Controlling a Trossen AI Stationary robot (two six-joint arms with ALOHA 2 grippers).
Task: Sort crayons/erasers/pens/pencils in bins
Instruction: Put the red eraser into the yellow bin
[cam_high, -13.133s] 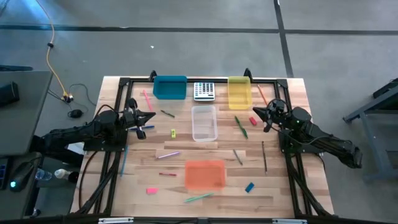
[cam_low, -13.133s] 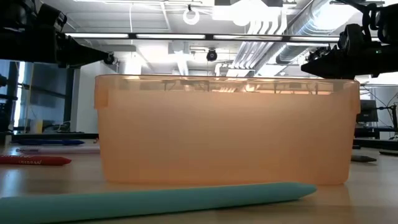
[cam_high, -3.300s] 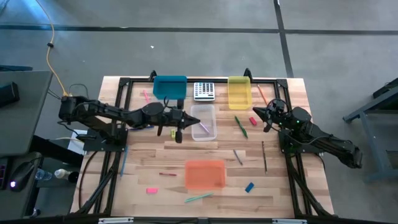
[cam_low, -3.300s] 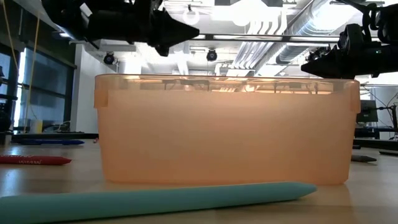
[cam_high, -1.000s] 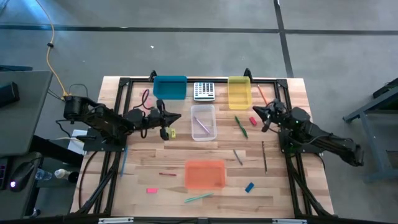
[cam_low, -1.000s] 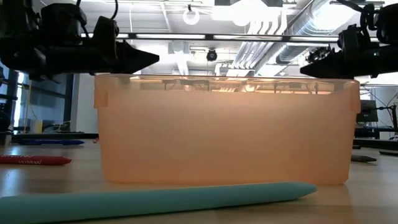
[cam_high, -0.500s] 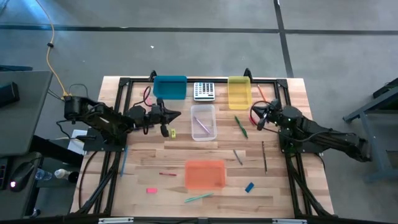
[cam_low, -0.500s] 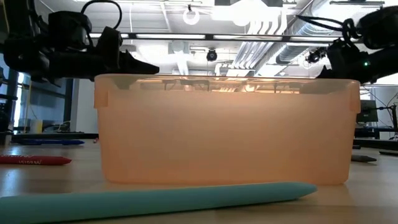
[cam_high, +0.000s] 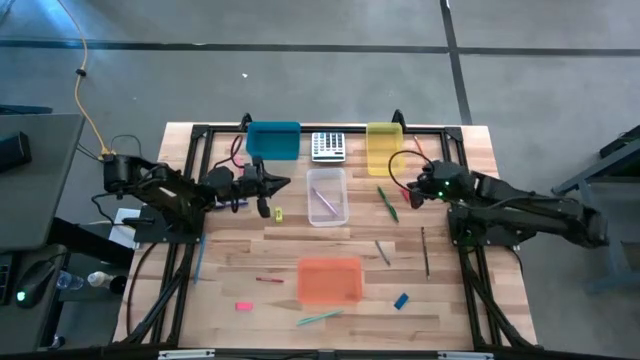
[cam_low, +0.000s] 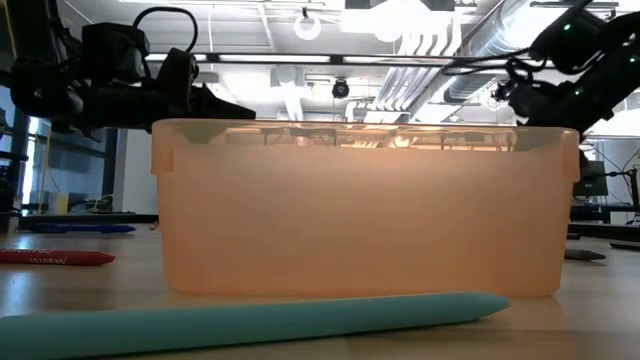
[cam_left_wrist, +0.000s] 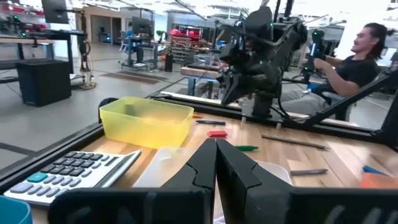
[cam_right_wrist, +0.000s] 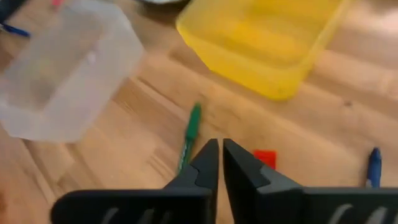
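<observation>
My left gripper (cam_high: 287, 184) (cam_left_wrist: 216, 149) hangs shut and level over the table's left half, between the teal bin (cam_high: 272, 140) and the clear bin (cam_high: 327, 197), holding nothing. My right gripper (cam_high: 409, 191) (cam_right_wrist: 220, 149) tips down with its tips a narrow slit apart. It hovers above the red eraser (cam_right_wrist: 265, 158) and the green pen (cam_right_wrist: 189, 140), near the yellow bin (cam_high: 385, 148), and touches neither. A purple stick lies in the clear bin. The orange bin (cam_high: 330, 279) stands near the front. A yellow-green eraser (cam_high: 278, 213) lies flat on the wood.
A calculator (cam_high: 328, 146) sits between the teal and yellow bins. Loose on the wood lie a red crayon (cam_high: 268, 280), a pink eraser (cam_high: 243, 306), a blue eraser (cam_high: 401, 300), a teal pen (cam_high: 318, 317) and thin sticks (cam_high: 425, 250). A person (cam_left_wrist: 354, 56) sits beyond the table.
My right arm has come down and tipped its gripper downward over the red eraser and green pen. My left gripper has swung a little toward the table's middle, still shut. The purple stick has moved from the wood into the clear bin.
</observation>
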